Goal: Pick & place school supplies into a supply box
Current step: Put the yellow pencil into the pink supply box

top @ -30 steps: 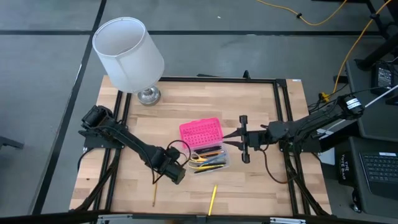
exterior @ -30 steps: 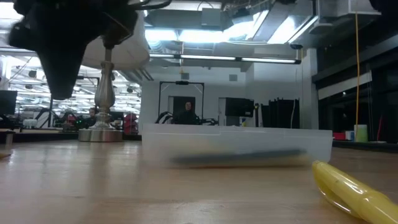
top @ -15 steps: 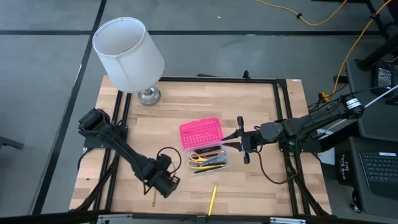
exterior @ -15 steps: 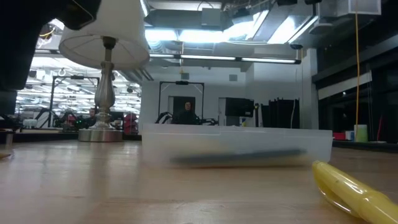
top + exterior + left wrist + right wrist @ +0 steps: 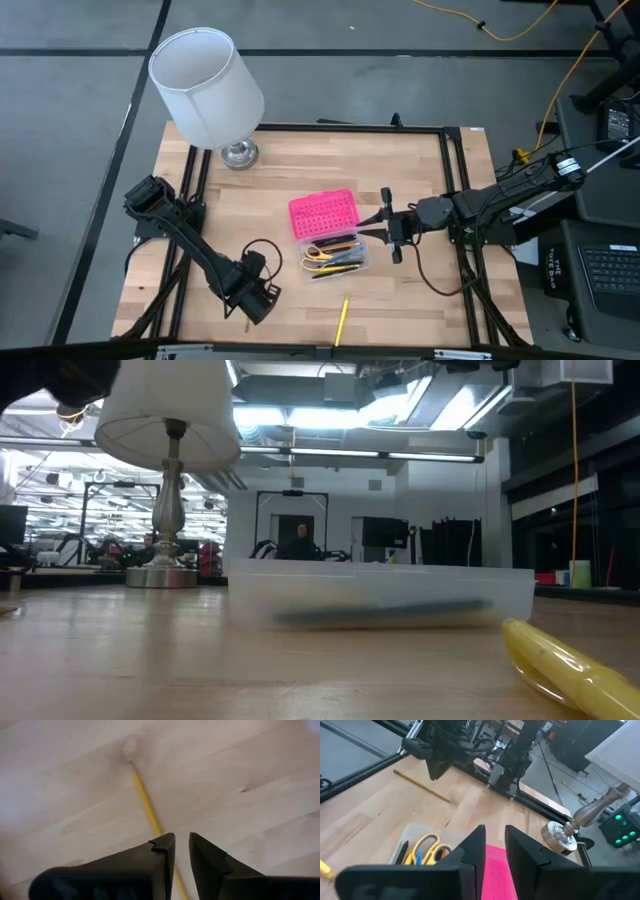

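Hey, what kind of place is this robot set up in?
Likely a robotics lab or open workshop: a framed wooden table, cables on the grey floor, and in the low view a big hall with ceiling lights.

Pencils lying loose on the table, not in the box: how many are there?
1. A yellow pen lies near the front edge, in front of the supply box. The pencil lies under the left gripper, mostly hidden from above.

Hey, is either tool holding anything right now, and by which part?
Nothing is held. The left tool hovers over a yellow pencil; the right tool waits above the supply box.
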Motion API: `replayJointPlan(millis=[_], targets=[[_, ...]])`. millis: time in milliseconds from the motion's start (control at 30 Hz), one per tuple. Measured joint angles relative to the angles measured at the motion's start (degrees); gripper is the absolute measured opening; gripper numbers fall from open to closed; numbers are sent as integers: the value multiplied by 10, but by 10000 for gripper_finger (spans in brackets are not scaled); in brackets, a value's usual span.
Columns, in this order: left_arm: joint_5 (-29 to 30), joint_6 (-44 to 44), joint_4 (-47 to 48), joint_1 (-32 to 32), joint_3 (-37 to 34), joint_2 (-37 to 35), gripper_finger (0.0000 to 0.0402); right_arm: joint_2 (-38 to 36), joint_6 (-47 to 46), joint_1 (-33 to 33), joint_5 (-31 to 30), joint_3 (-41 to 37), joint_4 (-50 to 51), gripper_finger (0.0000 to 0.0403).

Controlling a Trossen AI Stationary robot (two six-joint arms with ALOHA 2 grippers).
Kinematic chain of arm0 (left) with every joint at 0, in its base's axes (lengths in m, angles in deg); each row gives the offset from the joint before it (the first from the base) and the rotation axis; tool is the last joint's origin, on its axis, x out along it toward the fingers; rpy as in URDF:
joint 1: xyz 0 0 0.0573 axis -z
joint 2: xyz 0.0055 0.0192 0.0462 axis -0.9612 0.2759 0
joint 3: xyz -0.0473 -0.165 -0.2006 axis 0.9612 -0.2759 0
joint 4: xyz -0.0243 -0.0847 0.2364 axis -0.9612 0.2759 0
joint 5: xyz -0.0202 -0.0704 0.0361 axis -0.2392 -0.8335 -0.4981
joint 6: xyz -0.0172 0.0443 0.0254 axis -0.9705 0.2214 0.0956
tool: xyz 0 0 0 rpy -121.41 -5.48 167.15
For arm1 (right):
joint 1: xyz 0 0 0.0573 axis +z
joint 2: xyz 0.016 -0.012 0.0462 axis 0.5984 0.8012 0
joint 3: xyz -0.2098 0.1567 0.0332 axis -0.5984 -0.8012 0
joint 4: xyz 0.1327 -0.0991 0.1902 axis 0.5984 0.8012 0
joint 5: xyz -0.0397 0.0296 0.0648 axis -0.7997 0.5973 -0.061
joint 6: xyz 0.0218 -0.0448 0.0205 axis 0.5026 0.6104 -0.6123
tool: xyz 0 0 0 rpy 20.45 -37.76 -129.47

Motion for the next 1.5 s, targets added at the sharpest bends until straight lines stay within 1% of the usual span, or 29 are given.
replayJointPlan(millis=[133,267,600,733,867,1033,1167,1267,1367,1500], targets=[[-27,-3,-4,0,-23,0,64,0,-29,0,0,0,21,78],[-72,-39,-16,0,-50,1,84,0,-37,0,0,0,32,78],[-63,-53,-40,12,-60,1,143,0,-36,0,0,0,31,78],[-58,-64,-54,12,-60,1,159,0,-34,0,0,0,31,78],[-48,-47,-82,12,-60,1,165,0,-23,0,0,0,31,78],[-43,-47,-75,12,-62,1,164,0,-23,0,0,0,31,78],[-45,-57,-84,12,-81,1,166,0,-24,0,0,0,31,78],[-48,-54,-133,12,-108,1,166,0,-24,0,0,0,31,78],[-48,-40,-204,12,-136,1,166,0,-24,0,0,0,31,78],[-64,-62,-239,12,-166,-1,166,0,-23,0,0,0,31,78]])
